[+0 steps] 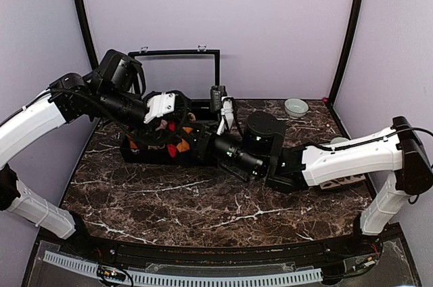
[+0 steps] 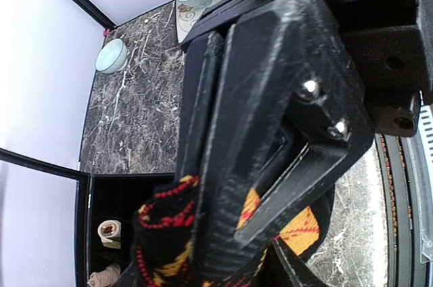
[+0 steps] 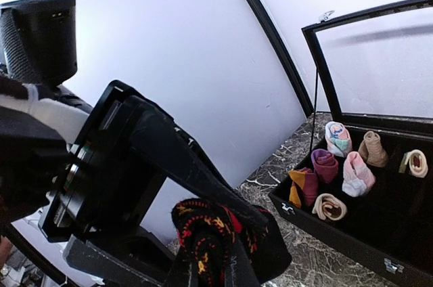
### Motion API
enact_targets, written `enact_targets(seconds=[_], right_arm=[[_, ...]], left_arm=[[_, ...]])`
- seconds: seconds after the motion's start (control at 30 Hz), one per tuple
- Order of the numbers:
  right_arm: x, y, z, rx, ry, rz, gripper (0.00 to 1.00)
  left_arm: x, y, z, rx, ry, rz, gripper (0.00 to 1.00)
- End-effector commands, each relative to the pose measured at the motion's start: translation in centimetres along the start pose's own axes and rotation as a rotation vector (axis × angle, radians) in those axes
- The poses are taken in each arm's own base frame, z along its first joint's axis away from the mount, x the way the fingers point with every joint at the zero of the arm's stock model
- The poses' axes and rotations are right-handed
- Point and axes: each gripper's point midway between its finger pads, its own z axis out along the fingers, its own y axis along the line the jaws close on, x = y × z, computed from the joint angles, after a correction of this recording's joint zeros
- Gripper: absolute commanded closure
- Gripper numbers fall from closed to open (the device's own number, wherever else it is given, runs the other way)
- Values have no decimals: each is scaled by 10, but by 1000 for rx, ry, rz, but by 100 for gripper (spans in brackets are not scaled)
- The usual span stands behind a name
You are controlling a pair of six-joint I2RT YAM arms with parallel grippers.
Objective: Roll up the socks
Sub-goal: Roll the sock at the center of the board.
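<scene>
From above, the left gripper (image 1: 172, 126) and the right gripper (image 1: 221, 119) meet over the open black box (image 1: 135, 155) that sits toward the bench's far edge, left of centre. A black argyle sock (image 1: 177, 146) with red-orange diamonds is bunched between them, over the box. The box's lid (image 1: 179, 52) stands upright behind. A pale green bowl (image 1: 295, 107) sits near the far right corner, and a second bowl (image 1: 338, 141) by the right edge is partly hidden behind the right arm.

In the left wrist view, the left gripper (image 2: 226, 229) has its black fingers (image 2: 270, 131) pressed close together, pinching the argyle sock (image 2: 159, 233), which bulges out on both sides of them. Tan sock rolls (image 2: 108, 231) lie in the box below.

In the right wrist view, the argyle sock (image 3: 203, 226) is wadded at the tip of one black finger (image 3: 169, 158), clear of the marble. The opposing finger is hidden, so I cannot tell how the right jaws stand. Small coloured sock rolls (image 3: 356, 173) fill part of the box (image 3: 318, 233).
</scene>
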Motion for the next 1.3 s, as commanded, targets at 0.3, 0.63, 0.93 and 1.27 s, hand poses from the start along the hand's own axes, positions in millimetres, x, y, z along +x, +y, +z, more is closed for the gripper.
enact_targets(seconds=[0.3,0.63,0.93,1.27], right_arm=[[-31,12,13,-96,-145,280,100],[-27,16,25,-113,-127,368,100],[-30,31,-31,-186,-92,-108,0],[-8,50,-79,-327,68,-298,0]], left_arm=[[8,58,8,-385,123,96,65],[15,52,20,-383,156,116,97],[-11,-42,2,253,-36,-104,100],[-62,-85,-40,662,-234,-228,100]])
